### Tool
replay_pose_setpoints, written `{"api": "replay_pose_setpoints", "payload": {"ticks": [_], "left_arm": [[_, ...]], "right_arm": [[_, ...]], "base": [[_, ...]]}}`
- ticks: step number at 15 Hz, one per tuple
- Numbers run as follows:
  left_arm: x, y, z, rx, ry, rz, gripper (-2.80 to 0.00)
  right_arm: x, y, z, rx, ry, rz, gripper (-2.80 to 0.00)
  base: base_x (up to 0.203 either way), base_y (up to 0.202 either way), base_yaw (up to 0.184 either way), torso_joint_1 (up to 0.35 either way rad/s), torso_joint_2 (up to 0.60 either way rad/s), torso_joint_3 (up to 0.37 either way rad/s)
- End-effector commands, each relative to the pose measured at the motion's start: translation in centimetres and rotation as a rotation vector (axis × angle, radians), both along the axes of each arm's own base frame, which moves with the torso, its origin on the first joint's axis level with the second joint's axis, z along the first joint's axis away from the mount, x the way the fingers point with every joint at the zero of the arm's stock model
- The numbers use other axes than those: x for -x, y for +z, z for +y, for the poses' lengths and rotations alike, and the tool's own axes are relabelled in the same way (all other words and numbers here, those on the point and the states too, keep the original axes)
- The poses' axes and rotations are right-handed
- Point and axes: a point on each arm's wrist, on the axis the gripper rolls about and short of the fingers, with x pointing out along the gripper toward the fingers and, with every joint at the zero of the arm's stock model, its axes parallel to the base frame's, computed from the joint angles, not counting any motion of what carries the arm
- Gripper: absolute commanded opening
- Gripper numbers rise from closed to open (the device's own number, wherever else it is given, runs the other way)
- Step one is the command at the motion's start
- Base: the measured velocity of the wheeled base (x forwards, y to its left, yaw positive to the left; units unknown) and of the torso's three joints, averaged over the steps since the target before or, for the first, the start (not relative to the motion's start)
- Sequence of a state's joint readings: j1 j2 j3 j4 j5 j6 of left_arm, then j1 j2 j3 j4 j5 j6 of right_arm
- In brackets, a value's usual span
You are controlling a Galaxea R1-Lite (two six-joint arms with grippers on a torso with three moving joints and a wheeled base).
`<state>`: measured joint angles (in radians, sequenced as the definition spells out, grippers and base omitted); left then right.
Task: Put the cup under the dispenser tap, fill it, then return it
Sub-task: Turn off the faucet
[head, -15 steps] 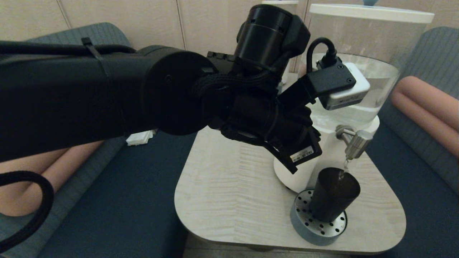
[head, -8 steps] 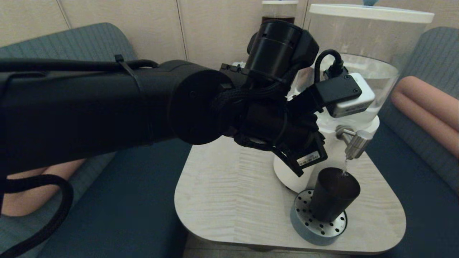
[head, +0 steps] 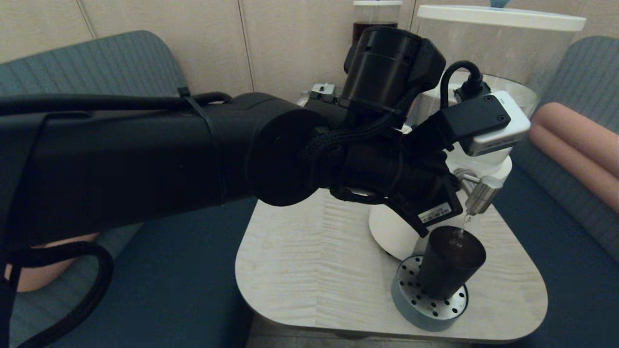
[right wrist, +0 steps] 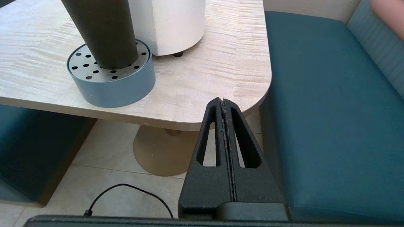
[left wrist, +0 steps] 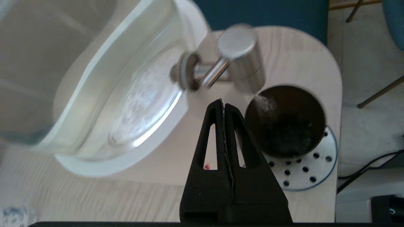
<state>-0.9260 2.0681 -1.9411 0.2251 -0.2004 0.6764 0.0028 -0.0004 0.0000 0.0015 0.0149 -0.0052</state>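
Note:
The dark tapered cup (head: 449, 263) stands upright on a round perforated drip tray (head: 425, 302), directly below the brushed-metal dispenser tap (head: 481, 193). A thin stream of water falls from the nozzle into the cup. In the left wrist view my left gripper (left wrist: 222, 102) is shut on nothing. It hovers above the table beside the cup (left wrist: 285, 123), just short of the tap (left wrist: 240, 56), touching neither. My right gripper (right wrist: 223, 101) is shut and empty, parked low off the table's near right corner. From there the cup (right wrist: 101, 31) shows on the tray (right wrist: 110, 85).
The large dispenser's white base (head: 391, 232) and clear water tank (head: 503, 48) stand at the back right of the light wooden table (head: 314, 270). A narrower dispenser with brown liquid (head: 375, 14) stands behind. Teal sofa seats (right wrist: 328, 126) flank the table. My left arm hides much of the scene.
My left arm has swung right and forward, bringing the shut gripper closer to the tap. The cup has stayed on the tray with water still running into it.

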Motion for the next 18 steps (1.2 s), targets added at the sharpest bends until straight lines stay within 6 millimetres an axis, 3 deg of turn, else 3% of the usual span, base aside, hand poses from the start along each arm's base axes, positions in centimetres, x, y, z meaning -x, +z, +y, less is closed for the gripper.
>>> {"api": "replay_pose_setpoints", "payload": {"ticks": [1,18], "left_arm": [[0.1,-0.1,-0.2,0.0,-0.01,0.001,-2.8],[-0.7,-0.7,-1.3,0.05,-0.008,-0.04,-2.8]], "right_arm": [[0.0,0.0,0.0,0.001,0.001,-0.001,-2.8],[0.0,0.0,0.0,0.001,0.001,0.0,-2.8]], "base": [[0.0,0.0,0.0,0.0,0.0,0.0],[0.0,0.0,0.0,0.0,0.0,0.0]]}}
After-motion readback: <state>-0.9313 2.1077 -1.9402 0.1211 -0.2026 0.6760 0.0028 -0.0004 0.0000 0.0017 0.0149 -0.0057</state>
